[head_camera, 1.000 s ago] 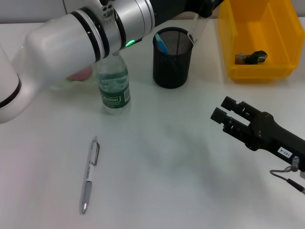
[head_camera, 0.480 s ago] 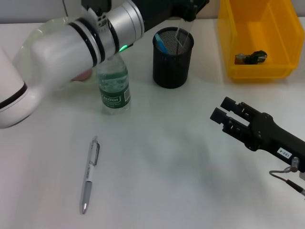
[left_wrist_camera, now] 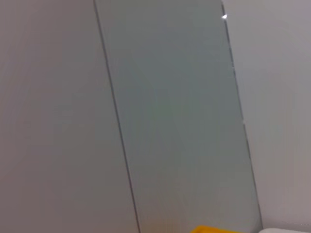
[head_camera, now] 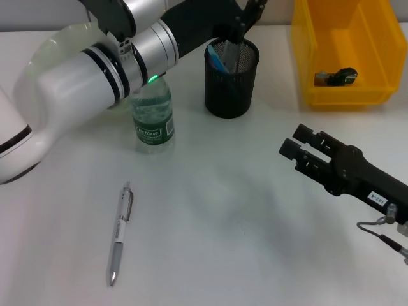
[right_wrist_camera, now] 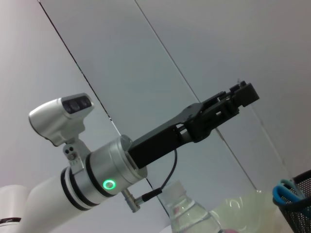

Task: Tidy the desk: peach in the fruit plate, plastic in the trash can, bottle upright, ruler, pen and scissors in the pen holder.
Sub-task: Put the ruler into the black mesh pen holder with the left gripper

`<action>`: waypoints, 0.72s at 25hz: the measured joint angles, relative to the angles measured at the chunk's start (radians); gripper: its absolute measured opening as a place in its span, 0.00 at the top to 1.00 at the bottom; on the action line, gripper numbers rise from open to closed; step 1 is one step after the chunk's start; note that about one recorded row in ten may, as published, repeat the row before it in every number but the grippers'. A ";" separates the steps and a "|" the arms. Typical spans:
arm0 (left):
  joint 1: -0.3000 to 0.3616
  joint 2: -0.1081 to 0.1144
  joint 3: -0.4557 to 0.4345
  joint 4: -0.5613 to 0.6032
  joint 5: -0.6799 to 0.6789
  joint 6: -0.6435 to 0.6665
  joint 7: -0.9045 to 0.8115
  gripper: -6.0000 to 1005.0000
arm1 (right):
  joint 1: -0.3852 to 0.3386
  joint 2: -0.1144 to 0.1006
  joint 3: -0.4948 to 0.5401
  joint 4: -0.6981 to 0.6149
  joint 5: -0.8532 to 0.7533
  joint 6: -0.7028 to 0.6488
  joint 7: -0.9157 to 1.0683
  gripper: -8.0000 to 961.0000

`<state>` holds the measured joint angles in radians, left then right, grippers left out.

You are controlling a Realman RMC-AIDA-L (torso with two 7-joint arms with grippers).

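**Left arm over the pen cup**

The left gripper (head_camera: 245, 16) is up above the black pen cup (head_camera: 231, 78) at the back of the table (head_camera: 210, 229). I cannot tell if its jaws are apart or together. Something blue, maybe the scissors (head_camera: 217, 58), sticks up inside the cup. The bottle (head_camera: 152, 115) stands upright just left of the cup, partly under the arm. The pen (head_camera: 120, 233) lies flat on the table, near the front and well apart from the cup. The yellow bin (head_camera: 344, 51) sits to the right with small dark things in it. The right gripper (head_camera: 294, 143) hangs low on the right, holding nothing, jaws well apart.
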<state>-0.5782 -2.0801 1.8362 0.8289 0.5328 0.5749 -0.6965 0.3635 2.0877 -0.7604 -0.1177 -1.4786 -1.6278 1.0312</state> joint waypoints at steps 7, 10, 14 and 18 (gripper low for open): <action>-0.011 0.000 0.003 -0.035 -0.069 0.045 0.040 0.61 | 0.007 0.000 0.000 0.001 0.000 0.003 0.000 0.28; -0.011 0.000 0.008 -0.035 -0.069 0.050 0.040 0.61 | 0.008 0.000 0.001 0.001 0.000 0.003 0.000 0.28; -0.011 0.000 0.019 -0.041 -0.064 0.058 0.039 0.61 | 0.007 0.000 -0.001 0.001 0.000 0.003 -0.001 0.28; -0.018 0.000 0.027 -0.046 -0.063 0.064 0.037 0.61 | 0.006 0.000 -0.003 0.001 0.000 0.003 0.000 0.28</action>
<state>-0.5958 -2.0800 1.8633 0.7828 0.4698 0.6392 -0.6597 0.3699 2.0877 -0.7631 -0.1163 -1.4786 -1.6245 1.0308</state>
